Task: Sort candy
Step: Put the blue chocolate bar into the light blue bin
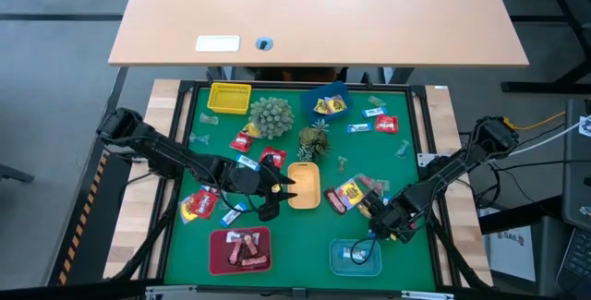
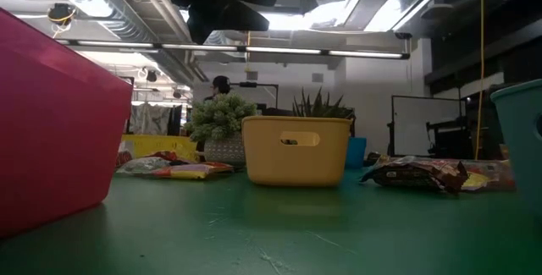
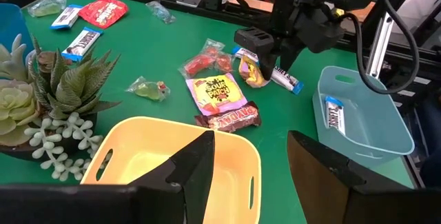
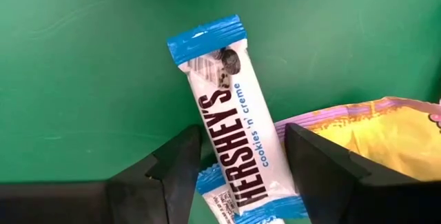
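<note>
Wrapped candy lies scattered on the green mat (image 1: 305,235). A blue-white Hershey's bar (image 4: 231,114) lies flat on the mat. My right gripper (image 4: 242,134) points down over it, open, one finger on either side of its near half and not plainly touching it. The same gripper (image 3: 275,52) shows above that bar (image 3: 286,80) in the left wrist view. A yellow-pink wrapper (image 4: 375,138) lies beside it. My left gripper (image 3: 251,141) hangs open over the orange-yellow tray (image 3: 138,148) at mid-table, with nothing between its fingers.
A pale blue tray (image 3: 368,117) at the near right holds one blue-white bar (image 3: 334,114). A red tray (image 1: 218,261) with brown-pink sweets stands near left; a yellow tray (image 1: 229,97) and a blue one (image 1: 328,90) stand at the far edge. Two spiky plants (image 1: 270,115) (image 1: 314,140) stand mid-table.
</note>
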Available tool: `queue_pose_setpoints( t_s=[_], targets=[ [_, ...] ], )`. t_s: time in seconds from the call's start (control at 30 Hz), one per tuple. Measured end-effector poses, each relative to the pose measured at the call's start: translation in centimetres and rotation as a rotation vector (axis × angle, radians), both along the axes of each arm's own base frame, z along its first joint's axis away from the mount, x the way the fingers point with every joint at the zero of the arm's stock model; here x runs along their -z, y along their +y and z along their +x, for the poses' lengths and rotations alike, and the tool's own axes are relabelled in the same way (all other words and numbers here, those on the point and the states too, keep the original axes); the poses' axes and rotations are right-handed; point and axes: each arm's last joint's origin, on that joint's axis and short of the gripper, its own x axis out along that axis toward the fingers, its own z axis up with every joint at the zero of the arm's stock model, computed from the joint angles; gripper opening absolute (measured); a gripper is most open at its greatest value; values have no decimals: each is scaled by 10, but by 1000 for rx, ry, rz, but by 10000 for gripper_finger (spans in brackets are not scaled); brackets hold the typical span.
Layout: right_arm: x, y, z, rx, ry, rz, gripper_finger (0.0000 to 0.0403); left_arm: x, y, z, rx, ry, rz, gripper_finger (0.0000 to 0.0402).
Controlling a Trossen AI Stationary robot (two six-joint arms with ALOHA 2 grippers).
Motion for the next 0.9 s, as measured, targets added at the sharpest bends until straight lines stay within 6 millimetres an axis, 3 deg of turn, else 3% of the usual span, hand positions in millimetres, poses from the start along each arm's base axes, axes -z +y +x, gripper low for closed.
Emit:
queue_pose_setpoints(
  t_s=[0.43,0.9],
  targets=[
    [-1,1,1,58,21,21,128,0,0,0,0,0,0,169],
    [-39,15,19,67,-28,16,120,0,0,0,0,0,0,169]
  ],
)
